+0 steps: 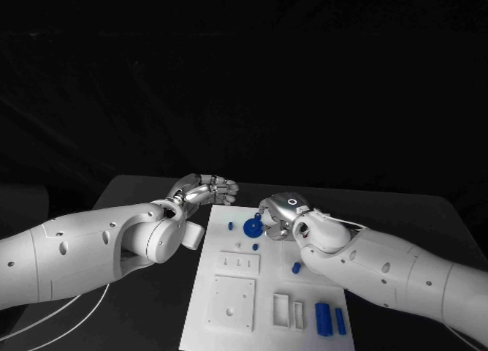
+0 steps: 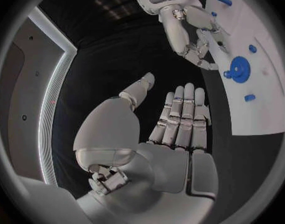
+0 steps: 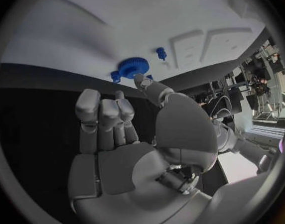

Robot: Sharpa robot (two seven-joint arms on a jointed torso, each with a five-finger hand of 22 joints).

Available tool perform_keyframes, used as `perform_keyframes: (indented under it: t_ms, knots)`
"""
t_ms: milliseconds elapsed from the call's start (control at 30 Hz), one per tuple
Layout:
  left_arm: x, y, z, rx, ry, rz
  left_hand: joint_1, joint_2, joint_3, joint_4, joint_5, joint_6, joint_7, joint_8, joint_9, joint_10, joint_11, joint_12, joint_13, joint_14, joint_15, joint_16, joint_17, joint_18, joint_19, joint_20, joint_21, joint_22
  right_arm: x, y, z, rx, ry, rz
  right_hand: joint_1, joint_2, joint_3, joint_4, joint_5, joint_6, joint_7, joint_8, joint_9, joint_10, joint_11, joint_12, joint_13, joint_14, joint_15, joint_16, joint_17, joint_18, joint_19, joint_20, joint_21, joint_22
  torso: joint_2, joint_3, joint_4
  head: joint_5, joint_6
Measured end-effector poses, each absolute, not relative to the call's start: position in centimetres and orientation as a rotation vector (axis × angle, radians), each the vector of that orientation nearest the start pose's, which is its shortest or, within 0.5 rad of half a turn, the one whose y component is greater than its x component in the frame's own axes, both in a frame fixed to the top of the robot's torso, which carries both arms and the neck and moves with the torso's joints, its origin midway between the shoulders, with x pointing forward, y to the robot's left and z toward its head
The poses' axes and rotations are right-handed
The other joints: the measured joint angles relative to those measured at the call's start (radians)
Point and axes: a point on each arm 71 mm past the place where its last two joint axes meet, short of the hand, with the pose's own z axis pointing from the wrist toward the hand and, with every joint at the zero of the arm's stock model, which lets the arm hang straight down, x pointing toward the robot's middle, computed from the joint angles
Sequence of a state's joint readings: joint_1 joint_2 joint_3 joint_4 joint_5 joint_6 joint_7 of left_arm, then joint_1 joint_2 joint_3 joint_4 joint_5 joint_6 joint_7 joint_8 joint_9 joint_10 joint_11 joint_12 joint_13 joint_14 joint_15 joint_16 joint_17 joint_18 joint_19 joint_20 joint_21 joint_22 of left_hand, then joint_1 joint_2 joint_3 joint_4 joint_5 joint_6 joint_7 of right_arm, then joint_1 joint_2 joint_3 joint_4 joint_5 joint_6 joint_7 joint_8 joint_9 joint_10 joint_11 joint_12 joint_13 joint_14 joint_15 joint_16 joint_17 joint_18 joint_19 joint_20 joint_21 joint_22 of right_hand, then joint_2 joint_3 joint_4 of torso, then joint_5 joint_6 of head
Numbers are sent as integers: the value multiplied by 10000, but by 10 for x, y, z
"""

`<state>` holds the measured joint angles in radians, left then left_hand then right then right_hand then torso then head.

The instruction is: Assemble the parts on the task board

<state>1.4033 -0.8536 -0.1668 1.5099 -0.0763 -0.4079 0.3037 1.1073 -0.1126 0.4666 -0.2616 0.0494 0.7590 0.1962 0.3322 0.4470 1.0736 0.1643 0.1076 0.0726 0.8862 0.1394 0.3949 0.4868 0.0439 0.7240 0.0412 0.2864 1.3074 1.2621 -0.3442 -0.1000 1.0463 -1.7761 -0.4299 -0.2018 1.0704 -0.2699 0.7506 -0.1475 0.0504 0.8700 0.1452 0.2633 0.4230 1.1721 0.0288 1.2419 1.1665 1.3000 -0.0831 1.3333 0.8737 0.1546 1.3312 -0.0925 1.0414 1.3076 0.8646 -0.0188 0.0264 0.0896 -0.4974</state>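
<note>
Table (image 1: 128, 194), black, fills the lower frame, with the white task board (image 1: 229, 256) at lower centre. Left hand (image 1: 205, 190) hangs beside the board's upper left corner, released, grasping nothing. Right hand (image 1: 283, 213) sits at the board's top, fingers by the blue gear (image 1: 253, 227); whether it grips, I cannot tell. Blue pegs (image 1: 329, 319) stand lower right. No writing is readable.

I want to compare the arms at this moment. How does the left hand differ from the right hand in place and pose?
The left hand is beside the white board's far left corner, over the black table; the right hand is over the board, at the blue gear. In its wrist view, the left hand's fingers lie fairly straight and side by side, well apart from the parts; the right hand's fingers curl in more. Both hold nothing.
</note>
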Motion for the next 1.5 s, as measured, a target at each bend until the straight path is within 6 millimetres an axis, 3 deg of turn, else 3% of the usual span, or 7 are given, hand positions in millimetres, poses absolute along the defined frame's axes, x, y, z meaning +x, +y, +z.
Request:
perform_keyframes:
  t_ms: [267,433,533,733,933,1267,1500]
  knots:
    - [514,230,-129,-9619,14209,-13428,-11,11,51,-51,0,139,-66,24,1,195,-98,0,3,60,15,0,41,27,0,0,0,-1,550,-104,-154,-3586,13826,6046,-120,201,-479,-204,75,0,-3,38,19,1,-1,0,-4,0,0,-30,41,-4,-39,-45,-38,-1,-35,40,-67,22,70]
    - [517,234,-130,-9510,14161,-13283,-60,60,51,-51,0,237,-122,79,1,454,-195,82,47,281,-81,86,107,85,62,-60,77,6,553,-144,-147,-2714,13919,6462,-114,300,-604,-329,206,-16,-19,37,30,0,-1,0,-4,0,0,-35,57,-9,-40,-44,-38,-1,-102,115,-143,62,88]
    - [518,236,-130,-9444,14127,-13198,-60,60,73,-73,0,276,-133,86,1,547,-241,97,51,379,-129,140,132,85,104,-101,78,6,557,-167,-147,-2130,14048,6581,-193,506,-852,-522,510,-21,-24,74,41,-46,36,0,-28,-3,2,-70,69,-13,-116,-41,-38,-1,-144,159,-192,75,95]
    - [519,239,-132,-9350,14131,-13119,-101,101,47,-104,0,287,-144,86,-9,696,-305,163,70,556,-193,232,182,82,252,-145,154,6,565,-211,-149,-1089,14283,6509,-356,675,-1360,-972,978,-14,-17,79,41,-163,-16,-40,-130,-17,17,-174,93,-28,-206,11,-38,-2,-217,255,-310,102,115]
    - [518,239,-134,-9308,14180,-13117,-101,101,47,-104,0,287,-143,86,-9,696,-305,163,70,555,-193,232,181,79,252,-145,154,5,570,-236,-155,-564,14517,6377,-487,805,-1706,-1171,1241,-13,-17,78,40,-164,-16,-83,-165,-18,17,-174,111,-28,-206,11,-38,-2,-259,333,-370,128,117]
    - [518,238,-134,-9245,14217,-13183,-101,101,42,-154,0,286,-143,86,-56,619,-228,84,4,500,-138,159,176,68,251,-144,154,4,576,-253,-180,-109,15091,6106,-488,806,-1945,-1394,1394,-57,24,78,25,-264,-27,-124,-242,-51,50,-213,135,-31,-277,12,-76,-2,-268,335,-399,73,119]
    - [517,235,-135,-9231,14287,-13260,-100,100,42,-153,0,286,-143,86,-79,569,-179,-24,-13,440,-79,115,162,26,251,-144,154,3,579,-258,-201,98,15529,5892,-324,879,-2028,-1420,1477,-65,27,78,15,-308,-19,-124,-252,-55,54,-213,150,-33,-330,30,-76,-3,-261,303,-370,-11,92]
